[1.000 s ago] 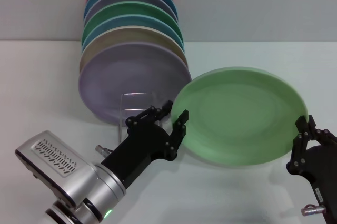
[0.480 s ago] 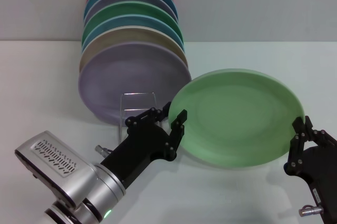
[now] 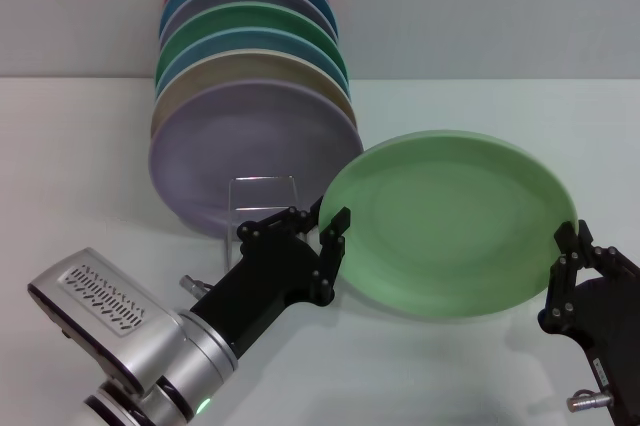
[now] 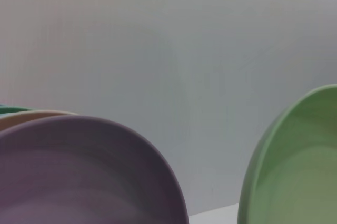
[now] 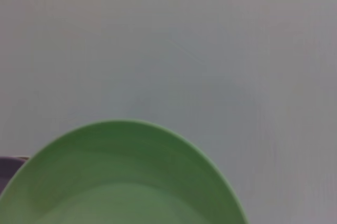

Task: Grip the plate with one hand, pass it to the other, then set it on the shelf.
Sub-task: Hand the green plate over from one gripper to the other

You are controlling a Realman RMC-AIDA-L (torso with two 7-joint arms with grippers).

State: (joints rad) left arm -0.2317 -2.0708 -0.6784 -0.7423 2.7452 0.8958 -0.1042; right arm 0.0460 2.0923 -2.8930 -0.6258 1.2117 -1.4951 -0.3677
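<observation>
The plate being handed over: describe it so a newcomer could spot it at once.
Right of the wire shelf with its row of upright plates, the plate hangs between the left claw and right claw. It alone is pale pastel green and off the rack.
</observation>
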